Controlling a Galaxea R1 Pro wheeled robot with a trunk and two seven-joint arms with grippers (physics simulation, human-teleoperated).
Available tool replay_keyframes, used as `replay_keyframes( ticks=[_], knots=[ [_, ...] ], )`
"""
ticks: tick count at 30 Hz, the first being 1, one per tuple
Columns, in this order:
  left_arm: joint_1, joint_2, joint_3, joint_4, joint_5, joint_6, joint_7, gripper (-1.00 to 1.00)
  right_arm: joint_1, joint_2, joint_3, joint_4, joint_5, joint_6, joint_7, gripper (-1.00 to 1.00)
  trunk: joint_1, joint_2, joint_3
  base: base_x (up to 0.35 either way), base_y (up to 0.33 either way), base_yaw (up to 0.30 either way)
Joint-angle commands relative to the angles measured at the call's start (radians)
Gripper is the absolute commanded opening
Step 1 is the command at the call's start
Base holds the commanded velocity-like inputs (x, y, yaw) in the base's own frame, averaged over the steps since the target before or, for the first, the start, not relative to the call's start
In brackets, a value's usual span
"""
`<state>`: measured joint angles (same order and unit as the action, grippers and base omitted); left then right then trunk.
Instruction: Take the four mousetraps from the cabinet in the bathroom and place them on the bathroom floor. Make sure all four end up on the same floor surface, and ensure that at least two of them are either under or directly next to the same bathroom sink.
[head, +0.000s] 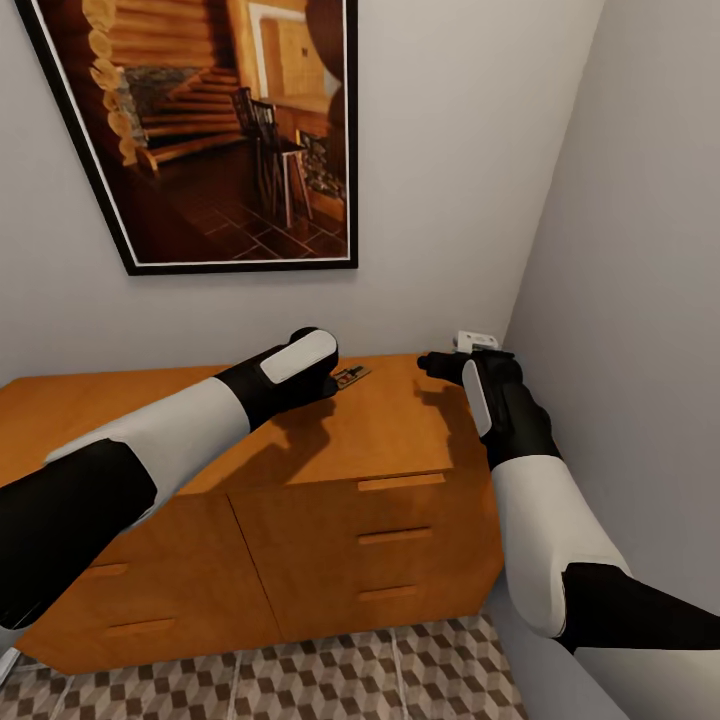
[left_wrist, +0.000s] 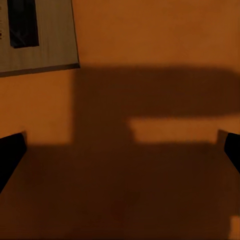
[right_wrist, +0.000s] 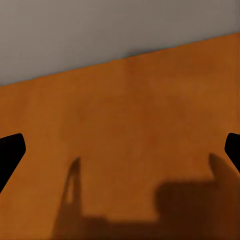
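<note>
**While both arms hover over the cabinet: reaching for a trap**

With fingers spread wide, the left gripper (left_wrist: 120, 150) hangs above the cabinet top (head: 400, 420), beside one mousetrap (head: 351, 375) lying flat near the back wall. The right gripper (right_wrist: 120, 150), likewise spread, holds nothing. Judged step: first pickup. Next, the left gripper must shift over the trap and descend. Its long axis appears to run diagonally toward the wall.

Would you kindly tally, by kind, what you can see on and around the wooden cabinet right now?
Mousetraps on the cabinet top: 1, mousetrap
Cabinets: 1, cabinet
Drawer handles on its front: 5, such as this handle
Framed pictures on the wall: 1, picture
Robot tools: 2, left tool and right tool, both open
Total: 10
</note>
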<state>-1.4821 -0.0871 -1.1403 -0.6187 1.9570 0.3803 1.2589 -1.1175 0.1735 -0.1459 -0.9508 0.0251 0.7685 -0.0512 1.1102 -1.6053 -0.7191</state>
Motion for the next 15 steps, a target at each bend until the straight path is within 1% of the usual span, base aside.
replay_keyframes(
  ticks=[1,6,15],
  knots=[
    [0.022,0.001,-0.004,0.000,0.003,0.011,0.008,1.00,-0.001,0.001,-0.002,0.000,0.002,0.005,-0.001,1.00,0.000,0.000,-0.001,0.000,0.000,0.000],
    [0.022,0.000,-0.004,-0.002,0.003,0.011,0.019,1.00,-0.001,0.001,-0.003,0.003,0.002,0.005,-0.001,1.00,0.000,0.000,-0.001,0.000,0.000,0.000],
    [0.024,0.001,-0.006,0.006,0.005,0.010,0.022,1.00,-0.001,0.001,-0.002,0.004,0.002,0.005,-0.001,1.00,0.000,0.000,-0.001,0.000,0.000,0.000]
  ],
)
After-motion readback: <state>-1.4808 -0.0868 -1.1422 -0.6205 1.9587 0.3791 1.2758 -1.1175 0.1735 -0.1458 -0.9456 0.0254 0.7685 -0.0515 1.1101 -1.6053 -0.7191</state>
